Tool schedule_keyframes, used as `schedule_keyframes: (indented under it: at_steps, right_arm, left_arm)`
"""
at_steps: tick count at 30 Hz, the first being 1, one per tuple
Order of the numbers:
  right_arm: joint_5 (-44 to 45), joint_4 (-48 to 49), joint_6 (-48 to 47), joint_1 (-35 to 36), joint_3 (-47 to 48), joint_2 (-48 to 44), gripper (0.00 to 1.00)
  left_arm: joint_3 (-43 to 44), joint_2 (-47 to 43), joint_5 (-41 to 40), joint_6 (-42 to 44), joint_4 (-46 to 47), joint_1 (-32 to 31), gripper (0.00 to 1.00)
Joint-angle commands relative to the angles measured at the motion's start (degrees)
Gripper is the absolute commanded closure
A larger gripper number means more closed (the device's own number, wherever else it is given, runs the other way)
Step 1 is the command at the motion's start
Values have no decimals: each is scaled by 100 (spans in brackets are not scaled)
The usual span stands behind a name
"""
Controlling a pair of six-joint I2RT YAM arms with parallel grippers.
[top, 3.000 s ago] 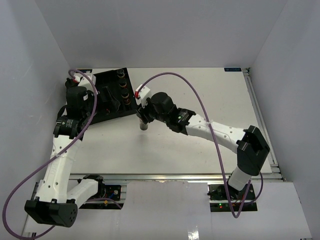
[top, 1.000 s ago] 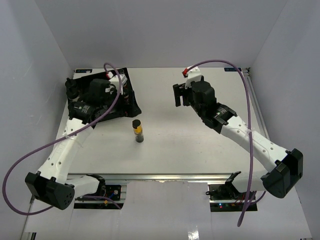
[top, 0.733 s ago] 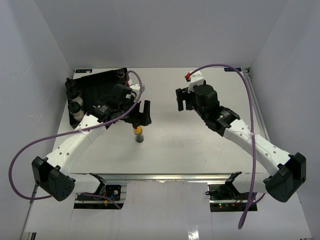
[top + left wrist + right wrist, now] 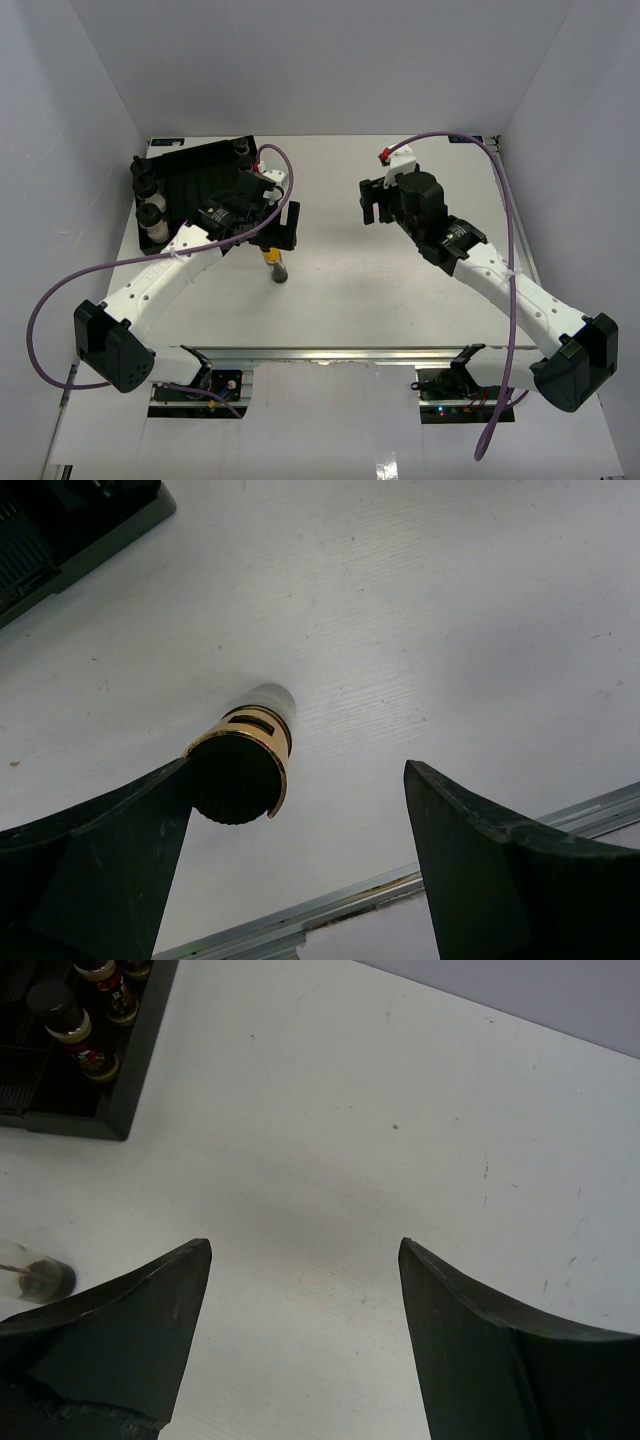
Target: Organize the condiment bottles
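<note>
Entry: slim bottle (image 4: 276, 266), yellow band, black cap.
- Location: upright on tabletop (image 4: 400, 290), outside black tray (image 4: 190, 170), near its right corner.
- Long axis: vertical.
- Left gripper (image 4: 283, 226): spread wide, empty, poised just above bottle. Wrist view: cap lies between fingers, off-centre, close beside finger (image 4: 100, 870) at picture-left.
- Right gripper (image 4: 372, 203): spread, empty, well apart to right.
- Nearer arm: left.
- Judgement: next move needs slight sideways centring, then straight descent.

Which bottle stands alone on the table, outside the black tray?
The slim yellow-banded bottle at the left gripper; the other bottles stand at the tray.
</note>
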Motion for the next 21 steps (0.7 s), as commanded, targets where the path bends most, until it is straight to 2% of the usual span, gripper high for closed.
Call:
schedule_keyframes:
  at_steps: [1,14,21]
  right_arm:
    - [-70,309,35,-60,-5,12,18]
    - [-140,282,70,-128,-28,23,18]
    - [-173,250,77,-165,-66,-18,18]
  left_arm:
    - [113,-186,68,-61,7,-65,4]
    - [331,-362,401,-148,24,-108,5]
    - [450,-469,255,-189,-99,-116,5]
